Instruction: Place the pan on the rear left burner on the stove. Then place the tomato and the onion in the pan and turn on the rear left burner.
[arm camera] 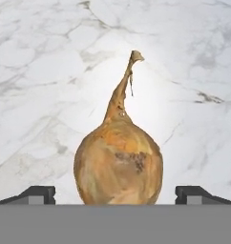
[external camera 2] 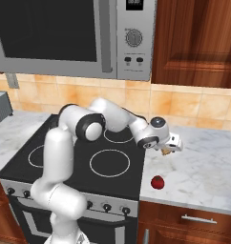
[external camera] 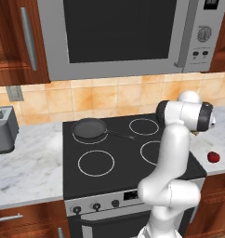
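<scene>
Pan (external camera: 89,128): shallow, round, matte black, thin straight handle; sits on rear left burner (external camera: 90,137) of glossy black glass stove (external camera: 128,160), nothing inside. Onion (arm camera: 118,159): yellow-brown papery bulb, dried twisted stalk; lies on white veined marble counter (external camera 2: 203,164) right of stove. Gripper (arm camera: 115,194) released, jaws wide, straddling onion without touching. Tomato (external camera 2: 158,182): glossy red ball near counter's front edge, apart from onion.
</scene>
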